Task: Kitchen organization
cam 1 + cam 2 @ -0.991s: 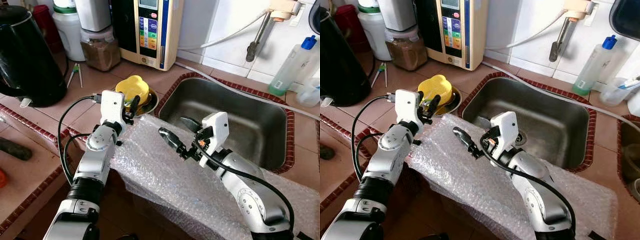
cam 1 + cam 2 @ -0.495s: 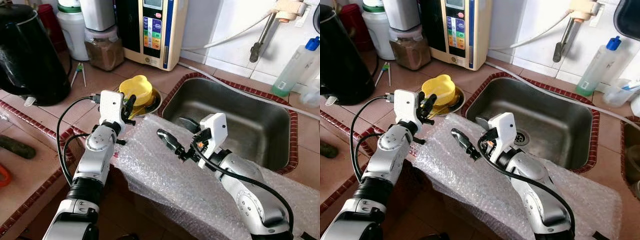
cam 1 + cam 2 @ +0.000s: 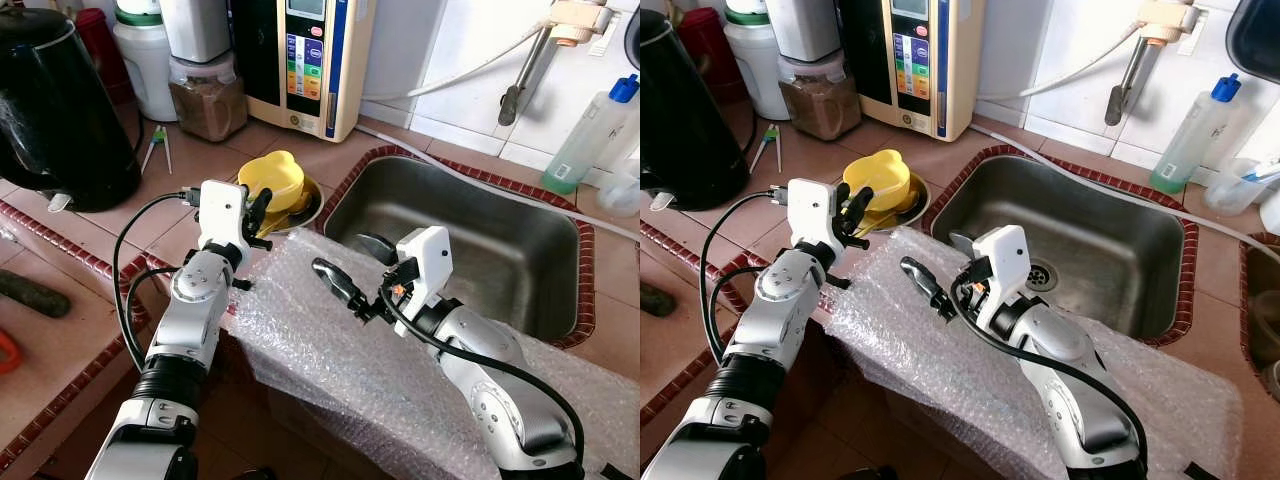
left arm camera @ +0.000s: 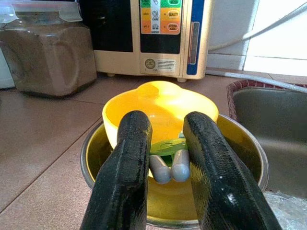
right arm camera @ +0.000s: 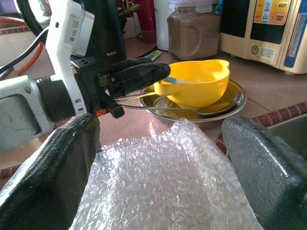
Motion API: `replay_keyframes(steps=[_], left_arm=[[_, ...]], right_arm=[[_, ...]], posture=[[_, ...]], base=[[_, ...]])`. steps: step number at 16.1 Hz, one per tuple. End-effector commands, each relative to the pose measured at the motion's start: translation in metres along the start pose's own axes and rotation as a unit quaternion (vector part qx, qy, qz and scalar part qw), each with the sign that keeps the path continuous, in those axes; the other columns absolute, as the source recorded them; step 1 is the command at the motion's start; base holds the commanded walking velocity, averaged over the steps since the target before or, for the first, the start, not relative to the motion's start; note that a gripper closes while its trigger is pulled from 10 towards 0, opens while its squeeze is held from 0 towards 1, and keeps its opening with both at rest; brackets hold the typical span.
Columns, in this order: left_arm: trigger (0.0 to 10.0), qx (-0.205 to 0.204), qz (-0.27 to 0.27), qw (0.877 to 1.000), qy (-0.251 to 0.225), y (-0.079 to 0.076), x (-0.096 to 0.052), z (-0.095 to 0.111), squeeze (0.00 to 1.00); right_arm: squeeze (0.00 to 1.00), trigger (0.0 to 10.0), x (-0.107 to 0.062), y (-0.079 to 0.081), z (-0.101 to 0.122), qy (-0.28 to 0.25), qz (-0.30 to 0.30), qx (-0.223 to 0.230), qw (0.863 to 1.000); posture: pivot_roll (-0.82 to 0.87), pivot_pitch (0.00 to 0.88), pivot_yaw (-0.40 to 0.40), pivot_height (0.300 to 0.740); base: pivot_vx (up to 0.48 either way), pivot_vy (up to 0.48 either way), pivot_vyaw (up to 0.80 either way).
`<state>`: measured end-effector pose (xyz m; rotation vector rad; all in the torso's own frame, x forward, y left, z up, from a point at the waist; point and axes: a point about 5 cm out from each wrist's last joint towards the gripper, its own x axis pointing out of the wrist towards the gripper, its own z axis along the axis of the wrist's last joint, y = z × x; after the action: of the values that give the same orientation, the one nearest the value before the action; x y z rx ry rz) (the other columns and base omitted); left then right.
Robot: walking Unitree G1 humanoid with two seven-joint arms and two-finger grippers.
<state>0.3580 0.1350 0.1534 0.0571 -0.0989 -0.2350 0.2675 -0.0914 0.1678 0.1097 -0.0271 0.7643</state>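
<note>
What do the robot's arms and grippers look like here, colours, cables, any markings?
Both arms are silver metal with black joint rings. Each wrist carries a white boxy block, and black cables loop loosely alongside each arm. The left gripper and right gripper each have two long, rounded black fingers. In the right wrist view, the left wrist block carries a small printed label.

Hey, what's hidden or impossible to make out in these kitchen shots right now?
- Yellow bowl contents: in the left wrist view, the left hand blocks the utensil heads.
- Black kettle: cut off by the left eye view's edge.
- Counter under the bubble wrap: covered.
- Appliance panel labels: too small to read.
</note>
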Motion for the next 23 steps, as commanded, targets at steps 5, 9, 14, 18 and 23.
replay_keyframes(steps=[5,9,14,18,23], left_arm=[[0.0,0.027,0.039,0.993,-0.112,-0.007,-0.003,0.034,0.00],[0.0,0.041,0.010,0.983,-0.181,-0.023,-0.008,0.062,0.00],[0.0,0.047,-0.088,0.974,-0.204,-0.047,-0.025,0.067,0.00],[0.0,0.041,-0.178,0.963,-0.199,-0.070,-0.041,0.056,0.00],[0.0,0.026,-0.228,0.953,-0.198,-0.092,-0.045,0.056,0.00]], right_arm=[[0.00,10.0,0.000,-0.002,0.002,-0.008,-0.011,-0.007,1.000],[0.00,10.0,0.003,-0.005,0.004,-0.015,-0.024,-0.010,1.000],[0.00,10.0,0.003,-0.028,0.011,-0.032,-0.078,-0.001,0.996],[0.00,10.0,-0.001,-0.057,0.024,-0.092,-0.154,0.137,0.974],[0.00,10.0,0.003,-0.060,0.025,-0.129,-0.145,0.290,0.937]], posture=[[-0.09,0.055,-0.034,0.740],[-0.09,0.054,-0.033,0.740],[-0.08,0.053,-0.033,0.740],[-0.08,0.053,-0.033,0.740],[-0.08,0.056,-0.046,0.740]], base=[[0.000,0.000,0.00],[0.000,0.000,0.00],[0.000,0.000,0.00],[0.000,0.000,0.00],[0.000,0.000,0.00]])
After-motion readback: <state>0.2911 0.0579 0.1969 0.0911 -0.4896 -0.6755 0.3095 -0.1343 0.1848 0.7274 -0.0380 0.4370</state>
